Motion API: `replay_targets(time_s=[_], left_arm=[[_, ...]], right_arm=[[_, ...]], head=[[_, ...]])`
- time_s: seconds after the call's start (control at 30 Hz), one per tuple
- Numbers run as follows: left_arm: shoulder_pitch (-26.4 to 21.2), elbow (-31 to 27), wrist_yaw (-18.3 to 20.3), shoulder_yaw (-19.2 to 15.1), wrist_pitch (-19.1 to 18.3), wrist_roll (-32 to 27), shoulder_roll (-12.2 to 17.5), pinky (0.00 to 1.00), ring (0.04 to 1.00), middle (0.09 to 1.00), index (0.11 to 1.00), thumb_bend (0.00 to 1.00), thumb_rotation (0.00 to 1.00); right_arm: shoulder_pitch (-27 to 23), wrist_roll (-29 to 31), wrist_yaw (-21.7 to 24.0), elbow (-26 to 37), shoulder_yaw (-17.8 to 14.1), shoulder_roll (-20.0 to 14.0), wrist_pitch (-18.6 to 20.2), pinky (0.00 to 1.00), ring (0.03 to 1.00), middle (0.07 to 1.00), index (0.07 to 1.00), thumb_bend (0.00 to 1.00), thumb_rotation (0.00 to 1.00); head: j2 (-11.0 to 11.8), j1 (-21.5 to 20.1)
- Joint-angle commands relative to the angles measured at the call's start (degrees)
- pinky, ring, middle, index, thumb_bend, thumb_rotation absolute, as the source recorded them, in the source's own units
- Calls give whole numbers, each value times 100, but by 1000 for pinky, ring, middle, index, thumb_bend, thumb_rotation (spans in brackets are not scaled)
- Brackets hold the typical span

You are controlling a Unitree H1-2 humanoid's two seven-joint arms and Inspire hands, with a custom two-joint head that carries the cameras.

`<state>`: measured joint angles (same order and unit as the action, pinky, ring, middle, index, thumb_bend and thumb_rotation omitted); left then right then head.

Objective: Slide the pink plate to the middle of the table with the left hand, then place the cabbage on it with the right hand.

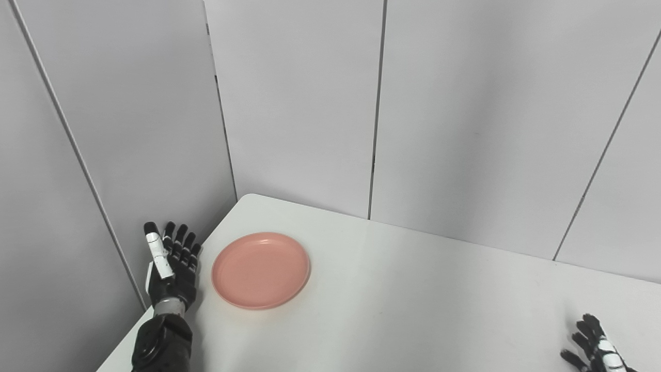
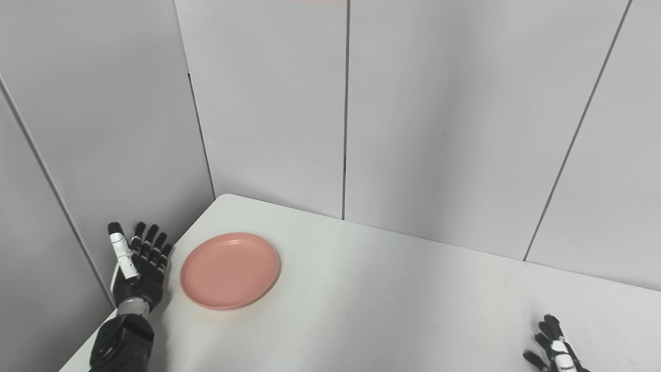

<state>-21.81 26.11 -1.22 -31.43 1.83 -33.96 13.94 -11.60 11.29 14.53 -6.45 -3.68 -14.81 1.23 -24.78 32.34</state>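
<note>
At the lower left of the frame, the left hand (image 1: 173,266), black segmented plastic with a white strip along one finger, stands upright at the desk's edge, fingers straight and spread, holding nothing. Just right of it, apart from it, lies the pink plate (image 1: 261,269): round, shallow, smooth and matte, with a low raised rim. The desk (image 1: 413,310) is matte white with a rounded corner. At the lower right, the right hand (image 2: 555,349) shows only loosely spread fingers, holding nothing.
</note>
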Motion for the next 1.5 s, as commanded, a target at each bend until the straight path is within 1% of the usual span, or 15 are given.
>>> replay_targets(time_s=[0.0, 0.17, 0.27, 0.3, 0.37, 0.5, 0.57, 0.63, 0.73, 0.93, 1.13, 1.2, 1.27, 1.37, 1.47], left_arm=[[-236, 21, 109, -13, 126, -31, 183, 995, 968, 975, 984, 904, 923], [-311, 357, 173, -47, 205, -19, 217, 958, 953, 955, 951, 907, 907], [-330, 438, 215, -50, 232, -15, 220, 967, 959, 951, 948, 897, 911], [-341, 463, 186, -46, 239, 9, 208, 968, 960, 951, 948, 896, 913], [-366, 562, 195, -35, 285, 36, 198, 982, 958, 938, 935, 888, 918], [-401, 678, 243, 23, 278, 47, 186, 998, 966, 958, 944, 886, 927], [-407, 749, 268, 109, 291, 140, 201, 990, 963, 961, 944, 881, 943], [-409, 790, 313, 182, 293, 178, 205, 988, 961, 965, 950, 869, 946], [-401, 764, 384, 281, 225, 188, 194, 999, 974, 976, 958, 844, 955], [-359, 640, 362, 541, -18, 328, 158, 993, 979, 979, 978, 865, 972], [-341, 645, 443, 785, -43, 499, 142, 1000, 990, 982, 991, 877, 976], [-352, 668, 419, 861, -20, 589, 125, 1000, 987, 981, 985, 907, 983], [-370, 704, 414, 903, -22, 616, 101, 986, 976, 974, 967, 910, 976], [-371, 664, 419, 938, -91, 603, 46, 973, 965, 966, 949, 878, 965], [-361, 670, 468, 1004, -128, 625, 14, 964, 953, 954, 939, 862, 957]], right_arm=[[-5, 20, -38, 201, -57, -30, 80, 1000, 1000, 1000, 1000, 334, 1000], [-38, 52, 39, 65, -57, -64, -39, 1000, 1000, 1000, 1000, 349, 1000], [-42, 47, 39, 59, -55, -63, -51, 1000, 1000, 1000, 1000, 377, 1000], [-15, 8, 16, 150, -40, -67, -6, 1000, 1000, 1000, 1000, 379, 1000], [11, -33, -2, 241, -27, -79, 40, 1000, 1000, 1000, 1000, 348, 1000], [11, 8, 11, 286, -37, -64, 112, 1000, 1000, 1000, 1000, 303, 1000], [4, 14, 60, 223, -29, -74, -19, 1000, 1000, 1000, 1000, 285, 1000], [7, -19, 46, 229, -20, -75, -39, 1000, 1000, 1000, 1000, 281, 1000], [23, 46, 41, 296, -38, -50, 63, 1000, 1000, 1000, 1000, 286, 1000], [60, 52, -10, 479, -34, -29, 258, 1000, 1000, 1000, 1000, 277, 1000], [87, 49, -17, 612, -28, -7, 367, 1000, 1000, 1000, 1000, 258, 1000], [100, -31, -27, 643, -3, -36, 381, 1000, 1000, 1000, 1000, 266, 1000], [108, -101, -64, 694, 5, -31, 414, 1000, 1000, 1000, 1000, 260, 1000], [97, -25, -63, 762, -33, 23, 544, 1000, 1000, 1000, 1000, 239, 1000], [94, -88, -72, 771, -21, 39, 489, 1000, 1000, 1000, 1000, 211, 1000]], head=[[-2, -8], [-50, -7], [-62, -7], [-75, -8], [-87, -13], [-111, -31], [-122, -40], [-137, -54], [-158, -81], [-183, -104], [-212, -149], [-221, -169], [-234, -194], [-244, -220], [-260, -259]])
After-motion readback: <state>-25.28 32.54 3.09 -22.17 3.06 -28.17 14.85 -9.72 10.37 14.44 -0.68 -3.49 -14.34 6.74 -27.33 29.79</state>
